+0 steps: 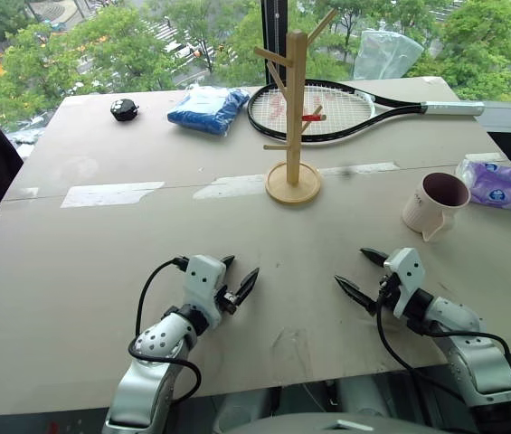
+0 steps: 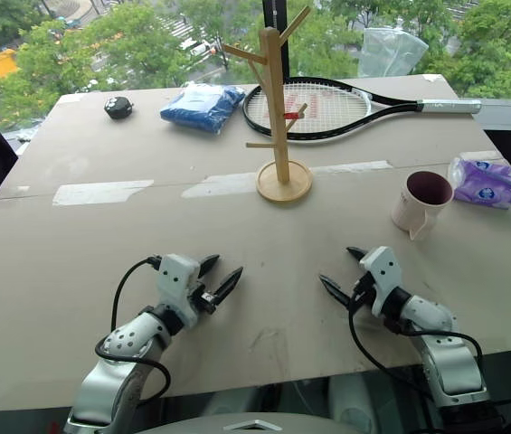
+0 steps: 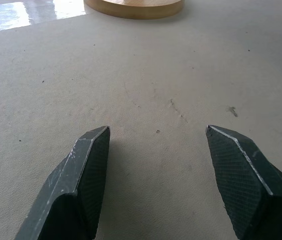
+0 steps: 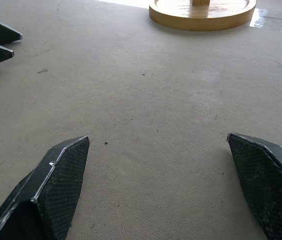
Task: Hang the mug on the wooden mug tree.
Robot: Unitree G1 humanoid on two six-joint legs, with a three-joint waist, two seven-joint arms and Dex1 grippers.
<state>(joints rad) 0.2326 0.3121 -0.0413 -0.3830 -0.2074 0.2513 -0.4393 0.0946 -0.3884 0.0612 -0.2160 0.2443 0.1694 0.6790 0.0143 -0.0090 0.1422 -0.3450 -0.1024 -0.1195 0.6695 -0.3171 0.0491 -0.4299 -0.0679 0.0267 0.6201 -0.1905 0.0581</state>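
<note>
Broadly, the desk [image 1: 101, 262] carries a black tennis racket [image 1: 327, 110] along its far edge, with the wooden mug tree [image 1: 293, 117] standing just in front of it. Near the right edge the mug [image 1: 435, 203] sits upright beside a purple-white tissue packet [image 1: 497, 183]. By the near edge, left gripper [image 1: 240, 278] and right gripper [image 1: 357, 276] both hover spread and empty.

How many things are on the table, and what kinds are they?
Mugs: 1, the mug
Mug trees: 1, the wooden mug tree
Rackets: 1, the black tennis racket
Packets: 2, the blue packet and the purple-white tissue packet
Small black round things: 1
Total: 6
</note>
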